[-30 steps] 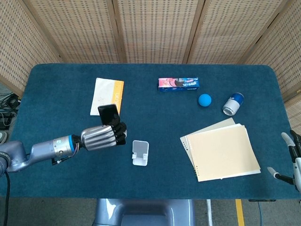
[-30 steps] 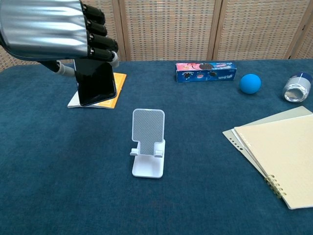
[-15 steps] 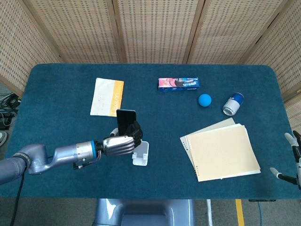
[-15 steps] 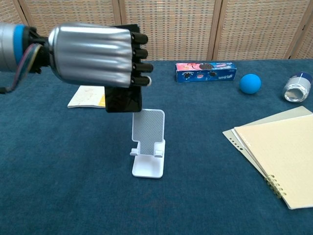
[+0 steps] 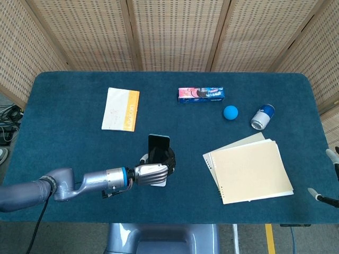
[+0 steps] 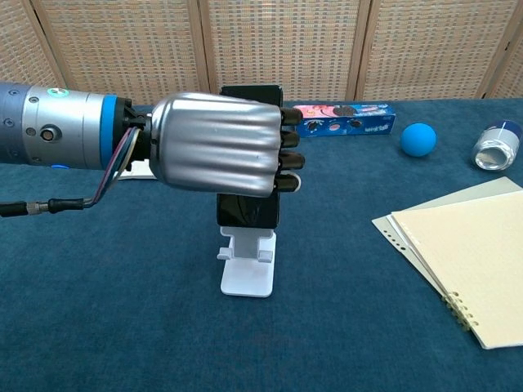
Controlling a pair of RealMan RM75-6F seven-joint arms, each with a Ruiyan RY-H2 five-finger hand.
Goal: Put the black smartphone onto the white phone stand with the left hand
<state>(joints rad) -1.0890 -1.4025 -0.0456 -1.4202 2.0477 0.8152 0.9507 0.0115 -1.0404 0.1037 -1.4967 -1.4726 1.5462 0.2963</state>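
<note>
My left hand [image 6: 219, 143] grips the black smartphone [image 6: 248, 214] upright, its fingers wrapped around the middle of it. The phone hangs directly in front of the white phone stand [image 6: 247, 265], covering the stand's back plate; its lower edge sits just above the stand's lip. From the head view the left hand [image 5: 152, 170] and the smartphone [image 5: 158, 144] hide nearly all of the stand [image 5: 159, 183]. Only a bit of my right hand [image 5: 331, 174] shows at the right edge of the head view, off the table, and its fingers are open.
An orange and white booklet [image 5: 121, 108] lies at the back left. A cookie box [image 5: 201, 94], a blue ball [image 5: 230, 112] and a tipped can [image 5: 262, 117] sit at the back right. Cream notebooks [image 5: 249, 168] lie to the right of the stand.
My left hand has carried the smartphone rightward from near the booklet to right over the stand, lowering it against the stand's back plate. The right hand slid further out of view.
</note>
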